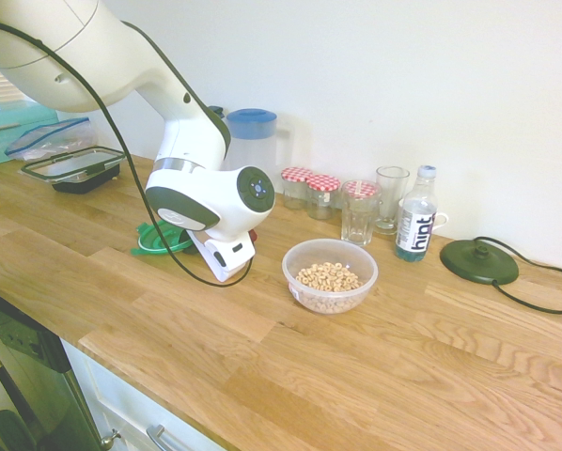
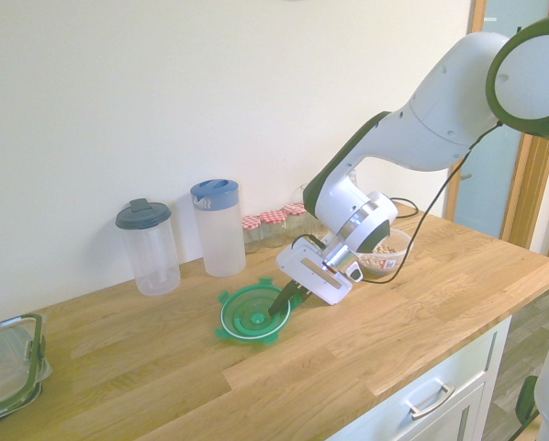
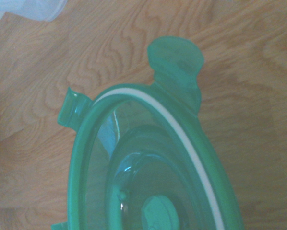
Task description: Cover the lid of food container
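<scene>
I am at the pick-up step: my jaws [image 2: 279, 310] are down at the lid [image 2: 253, 315], which lies on the wooden surface [image 2: 421, 303] with its rim tilted up on one side, and the bowl [image 1: 330, 274] of cereal is uncovered. The bowl stands near the lid, on the side away from the blue-lidded jug [image 2: 218, 227].

One dark finger [image 2: 281, 304] reaches inside the lid's rim near its edge. I judge the jaws are closing on the rim or have just caught it, but I cannot tell whether they grip it or how wide they stand.

Next I need a firm hold on that rim, a lift clear of the surface, a short carry across to the bowl, and a level set-down so the clip tabs meet the bowl's edge.

The second exterior view shows the whole lid and the finger in it. The first exterior view hides most of the lid behind my wrist but shows the bowl plainly. The wrist view shows much of the lid, with its white ring, tabs and centre knob, close up.
</scene>
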